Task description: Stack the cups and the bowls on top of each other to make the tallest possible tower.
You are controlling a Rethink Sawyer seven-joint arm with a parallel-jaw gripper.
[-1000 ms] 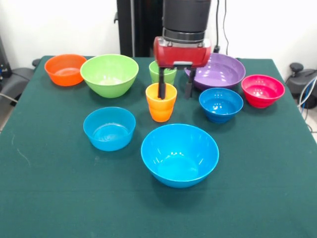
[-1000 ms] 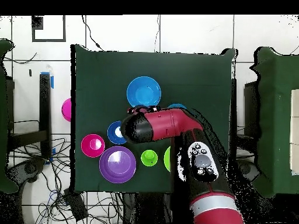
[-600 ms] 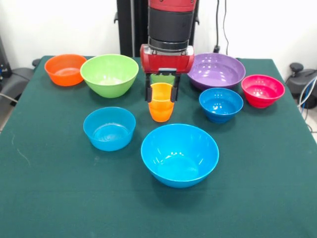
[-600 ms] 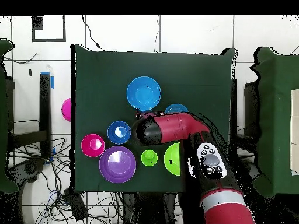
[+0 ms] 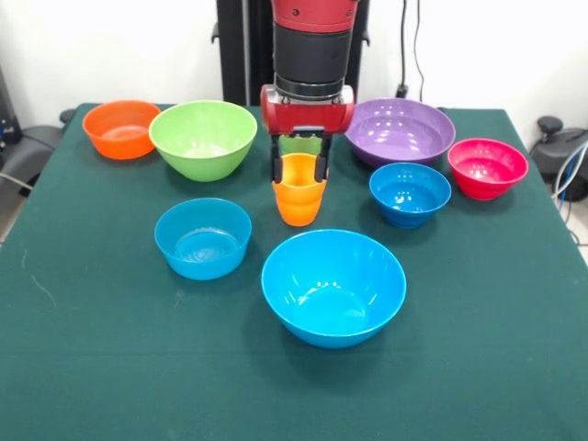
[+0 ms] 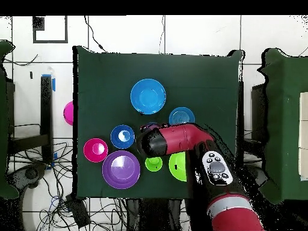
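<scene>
Dark green cloth covers the table (image 5: 110, 367), with a white wall behind it. From the front, the gripper (image 5: 299, 170) has its two black fingers pressed against the sides of the orange cup (image 5: 299, 195). The cup rests on the cloth. Right behind the orange cup stands the light green cup (image 5: 300, 144), half hidden. That makes two cups. Seven bowls sit around the orange cup: the big blue bowl (image 5: 333, 286) in front, a small blue bowl (image 5: 202, 237) to its left, another small blue bowl (image 5: 410, 193) to its right, then the lime green bowl (image 5: 203, 137), orange bowl (image 5: 121, 128), purple bowl (image 5: 401, 130) and pink-red bowl (image 5: 488, 167). Nothing is stacked.

From above, the red arm (image 6: 180, 138) hides the orange cup and the gripper. The light green cup (image 6: 153, 163) shows mostly here, round and open. Only six bowls show; the orange bowl is hidden.
</scene>
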